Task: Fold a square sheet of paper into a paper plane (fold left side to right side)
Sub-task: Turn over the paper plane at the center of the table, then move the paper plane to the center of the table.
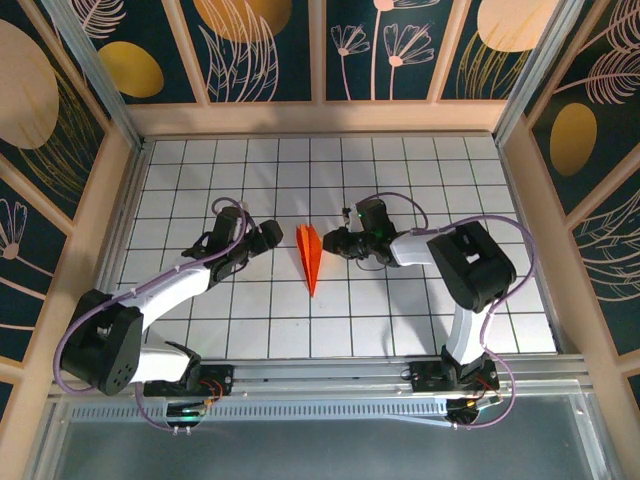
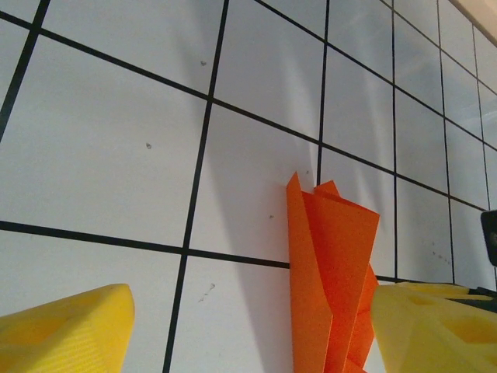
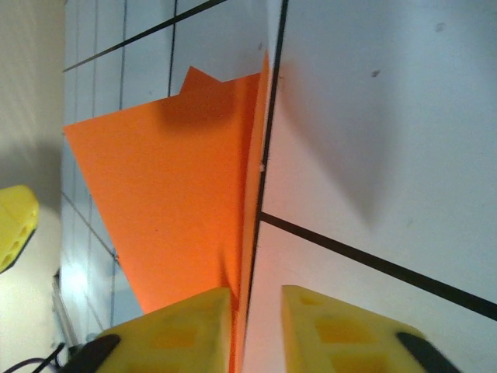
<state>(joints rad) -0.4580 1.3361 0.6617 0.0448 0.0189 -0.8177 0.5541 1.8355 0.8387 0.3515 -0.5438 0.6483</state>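
Observation:
The paper plane [image 1: 311,255] is a narrow orange dart lying mid-table, its tip toward the near edge. In the left wrist view the paper plane [image 2: 334,264] shows layered folds standing a little off the surface. My left gripper [image 1: 278,236] is just left of it and open, its yellow fingers [image 2: 66,330] wide apart, the right one next to the paper. My right gripper [image 1: 328,242] is at the plane's right side. In the right wrist view the jaws stand slightly open [image 3: 256,326]: the plane's [image 3: 178,194] raised edge lies against the left finger [image 3: 178,330], with a gap to the other finger.
The white gridded table [image 1: 420,320] is boxed in by wooden-framed patterned walls [image 1: 520,170] on three sides. A metal rail [image 1: 320,372] with both arm bases runs along the near edge. The left gripper's yellow finger [image 3: 15,225] shows beyond the paper.

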